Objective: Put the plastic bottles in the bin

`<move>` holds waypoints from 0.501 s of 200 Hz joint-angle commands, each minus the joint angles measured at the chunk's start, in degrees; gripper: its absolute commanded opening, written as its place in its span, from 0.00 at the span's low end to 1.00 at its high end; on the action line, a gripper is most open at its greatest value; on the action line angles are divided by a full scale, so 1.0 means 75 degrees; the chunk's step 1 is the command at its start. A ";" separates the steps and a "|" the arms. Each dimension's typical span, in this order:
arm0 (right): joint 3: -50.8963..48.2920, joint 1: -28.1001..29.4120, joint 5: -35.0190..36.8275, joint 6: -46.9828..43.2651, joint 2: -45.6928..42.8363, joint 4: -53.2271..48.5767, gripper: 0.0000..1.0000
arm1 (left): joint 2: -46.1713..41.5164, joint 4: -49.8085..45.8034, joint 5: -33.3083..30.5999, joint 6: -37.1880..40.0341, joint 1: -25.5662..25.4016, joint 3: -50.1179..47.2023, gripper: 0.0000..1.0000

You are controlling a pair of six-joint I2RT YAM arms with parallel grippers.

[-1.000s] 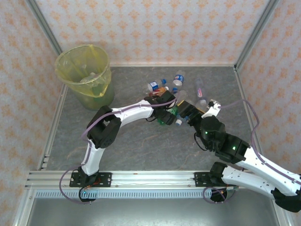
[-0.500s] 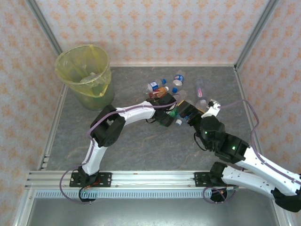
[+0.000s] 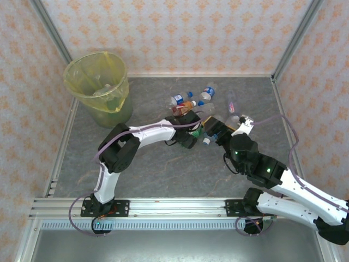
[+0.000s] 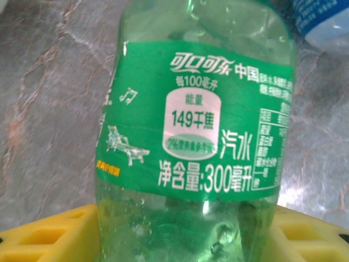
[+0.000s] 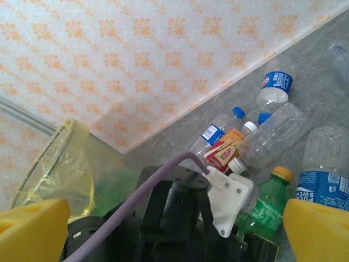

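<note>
At the far left of the bench (image 3: 158, 174) stands the bin (image 3: 112, 112), upright, mouth open upward and well apart from the heap, so whatever is picked up faces a long carry across the grey surface. The left tool (image 3: 196, 131) reaches into the near edge of the pile, and its wrist view shows a green bottle (image 4: 196, 142) lying on the bench between the yellow fingers (image 4: 43, 237), one on each flank of the lower body. They seem to touch the plastic, though whether they pinch it firmly I cannot tell. The bottle's long axis runs straight away from the wrist, square across the jaws' line. Its label reads upright, so the neck probably points away from the tool. To do this grasp well, squeeze only until the thin wall gives slightly, lift straight up clear of the neighbours, then swing left and release over the bin's mouth. Just right of it the right tool (image 5: 174, 218) hangs with its jaws wide and nothing between them. The other plastic bottles (image 3: 191, 101) lie scattered behind and to the right
</note>
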 commanded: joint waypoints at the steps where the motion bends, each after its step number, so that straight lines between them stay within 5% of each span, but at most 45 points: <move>1: -0.0013 0.0037 0.0224 -0.0146 0.0024 0.0285 1.00 | -0.0767 0.0208 -0.0260 -0.0188 -0.0083 -0.0241 0.61; 100: -0.0010 0.0035 -0.0691 -0.1183 0.0581 0.1723 1.00 | -0.3063 0.1022 -0.1454 -0.0957 0.0130 -0.0759 0.54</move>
